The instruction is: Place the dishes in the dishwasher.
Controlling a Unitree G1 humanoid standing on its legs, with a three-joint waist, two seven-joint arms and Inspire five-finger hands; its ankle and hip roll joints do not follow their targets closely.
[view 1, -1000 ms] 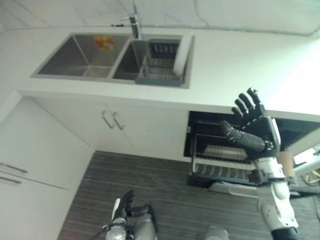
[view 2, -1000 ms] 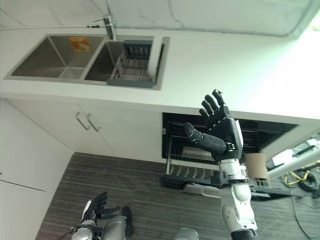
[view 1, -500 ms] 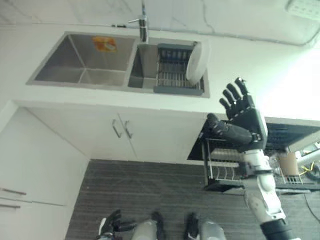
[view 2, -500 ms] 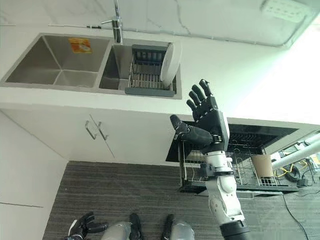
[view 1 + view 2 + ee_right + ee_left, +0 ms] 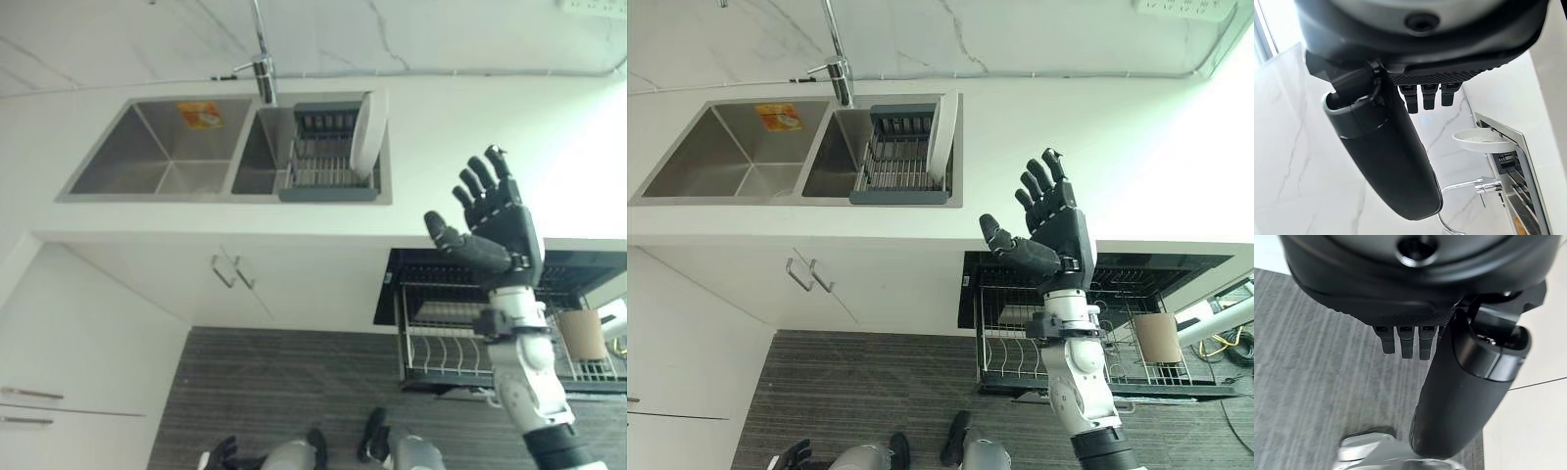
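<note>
Left hand (image 5: pixel 220 452): low by the dark striped floor (image 5: pixel 294 382), nearest the camera and well short of the sink; its wrist view shows straight, relaxed fingers (image 5: pixel 1400 340) with nothing in them. Moving, but not taking part in the task.

Dishwasher rack (image 5: pixel 1087 328): wire basket pulled out of the open dishwasher (image 5: pixel 1176 269), below the surface and to the right of the sink. Tine rows along its front look free; a brown cup-like item (image 5: pixel 1159 338) sits toward its right end, though what it is cannot be made out for certain.

Right hand (image 5: pixel 1053 225): raised in front of the surface (image 5: pixel 1097 147), above the rack and right of the sink. Fingers spread and straight, thumb out, holding nothing.

Sink (image 5: pixel 167 157): double stainless basin set in the surface, faucet (image 5: pixel 260 64) behind the divider. A dark drying rack (image 5: pixel 323 162) sits in the right basin.

White plate (image 5: pixel 367 132): the task's item, standing on edge at the right end of the drying rack, not yet touched.

Handling note, as judgement: the step in hand is the reach to the plate. Bring the right hand over the sink edge, take the plate's upper rim between thumb and fingers, and lift straight up until it clears the rack wires before swinging it down to the dishwasher rack. A glazed plate may slip, so a firm pinch matters.
</note>
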